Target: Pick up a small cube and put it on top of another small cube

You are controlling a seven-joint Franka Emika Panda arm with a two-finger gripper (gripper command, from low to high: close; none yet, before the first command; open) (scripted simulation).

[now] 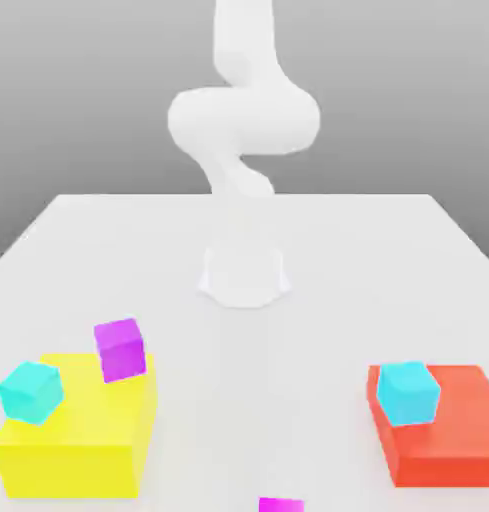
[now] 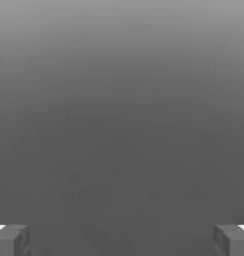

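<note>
At the bottom edge of the exterior view, just right of the middle, sits the small magenta cube (image 1: 281,505), cut off by the frame so that little more than its upper part can be seen. In the hand view the gripper (image 2: 122,241) has its two fingers standing wide apart, one in each lower corner of the picture, with nothing held between them. In the lower left of the exterior view lies a big flat yellow block (image 1: 70,468), and in the lower right a big flat red block (image 1: 453,465), which runs to the frame's edge. The small turquoise cube (image 1: 31,393) appears over the yellow block's left side, turned at an angle; whether it touches the block I cannot tell. The small sky-blue cube (image 1: 408,393) appears over the red block's left part, and contact there is likewise unclear. A little farther back, the small violet-purple cube (image 1: 121,350) appears at the yellow block's far right corner, slightly tilted. Beyond the blocks, near the middle of the frame, the white arm's base (image 1: 244,278) stands on the pale tabletop (image 1: 328,250), and the white arm (image 1: 245,120) rises from it to the top edge, against a grey background.
</note>
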